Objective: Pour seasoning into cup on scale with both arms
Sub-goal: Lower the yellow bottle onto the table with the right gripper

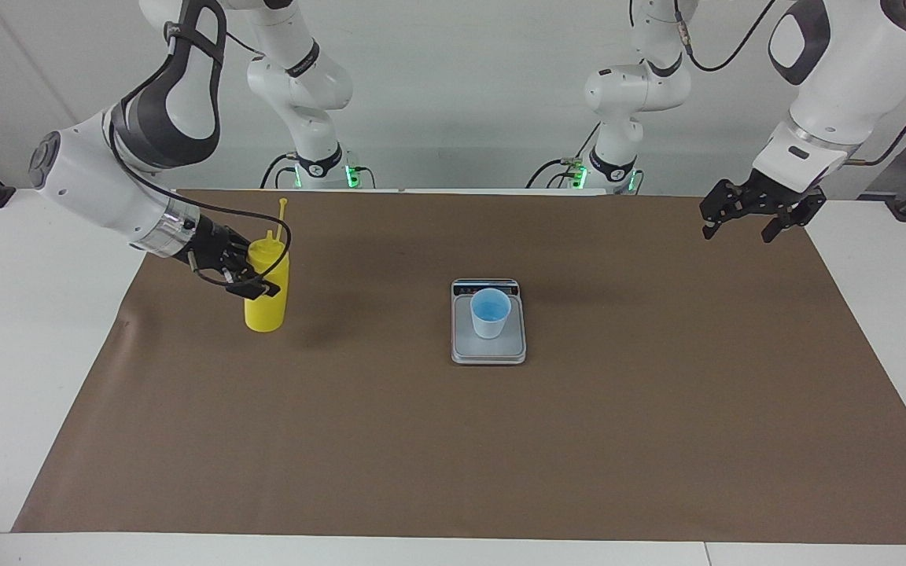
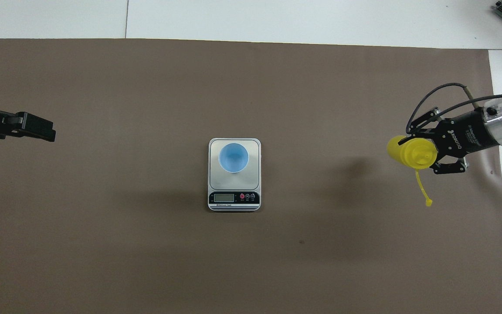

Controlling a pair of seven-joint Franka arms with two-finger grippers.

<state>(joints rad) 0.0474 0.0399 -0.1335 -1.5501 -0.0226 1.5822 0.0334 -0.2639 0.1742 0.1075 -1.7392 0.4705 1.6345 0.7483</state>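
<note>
The right gripper [image 1: 252,277] was clamped on the seasoning [image 1: 267,295], its jaws closed across the upper part of the yellow bottle's body, toward the right arm's end of the tabletop [image 1: 44,330]. In the facing view the bottle stood upright with its base held well above the brown mat [image 1: 453,456], not touching it. Its thin cap stick [image 1: 283,216] rose beside the nozzle, and in the overhead view the stick [image 2: 422,188] trailed from the bottle [image 2: 410,151] toward the robots, with the right gripper [image 2: 429,152] reaching it from the edge of the mat [image 2: 251,270]. The scale [image 1: 488,354] lay flat near the middle of the mat, well apart from the bottle, its dark display strip along the edge nearer to the robots. The cup [image 1: 490,313] stood upright on the weighing plate, and from above the cup [image 2: 233,158] sat on the part of the scale [image 2: 234,198] farther from the robots than the display. The left gripper [image 1: 750,222] waited in the air over the corner of the mat at the left arm's end, its jaws apart and holding nothing; from overhead the left gripper [image 2: 33,128] showed at the edge of the view.
</note>
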